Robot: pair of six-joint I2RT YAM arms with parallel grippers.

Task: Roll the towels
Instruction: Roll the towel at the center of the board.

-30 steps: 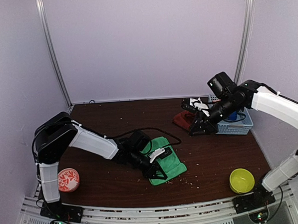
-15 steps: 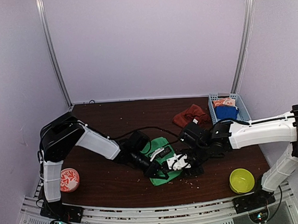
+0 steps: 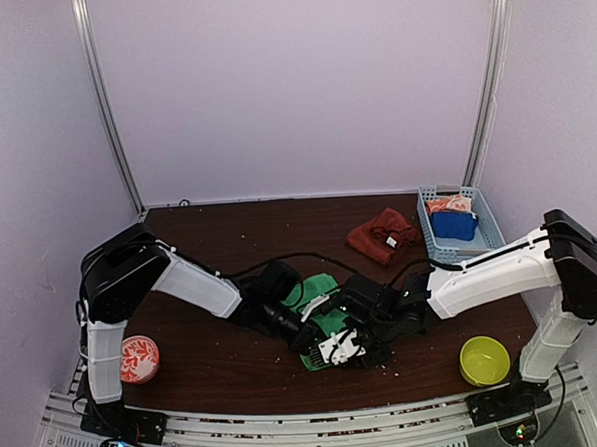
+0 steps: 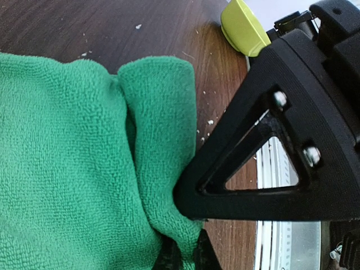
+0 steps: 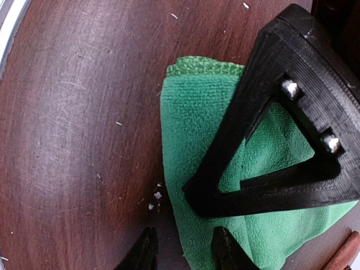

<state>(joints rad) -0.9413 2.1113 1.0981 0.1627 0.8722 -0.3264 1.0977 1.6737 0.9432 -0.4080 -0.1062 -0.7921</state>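
Observation:
The green towel (image 3: 327,320) lies partly bunched on the brown table (image 3: 219,238), front middle. My left gripper (image 3: 312,335) is shut on a raised fold of it; in the left wrist view its fingertips (image 4: 169,260) pinch the green towel (image 4: 67,157) at the bottom edge. My right gripper (image 3: 342,349) is open and low at the towel's near edge. In the right wrist view the gripper (image 5: 184,253) straddles the edge of the green towel (image 5: 191,129), one finger on bare table. The rust-red towel (image 3: 377,233) lies crumpled at the back right, apart from both grippers.
A blue basket (image 3: 485,249) with blue and orange items stands at the back right. A yellow-green bowl (image 3: 484,359) sits front right, and a red patterned bowl (image 3: 137,359) front left. Crumbs dot the table. The two grippers' fingers sit very close together.
My right arm swung from the basket and red towel at the back right down to the green towel's near edge. My left gripper stayed on the green towel, which bunched up.

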